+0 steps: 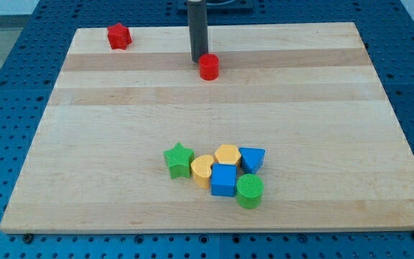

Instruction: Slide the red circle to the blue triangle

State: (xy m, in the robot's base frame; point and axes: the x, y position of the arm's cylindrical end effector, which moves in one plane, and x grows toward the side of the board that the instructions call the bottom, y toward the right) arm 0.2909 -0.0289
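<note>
The red circle [208, 67] stands near the view's top middle of the wooden board [85, 144]. My tip [196, 60] rests on the board just to the upper left of the red circle, touching or nearly touching it. The blue triangle [252, 158] lies low in the view, at the right end of a cluster of blocks, far below the red circle.
The cluster holds a green star [179, 159], a yellow heart [203, 170], a yellow hexagon [227, 155], a blue cube [223, 180] and a green circle [249, 191]. A red star [119, 36] lies at the top left corner.
</note>
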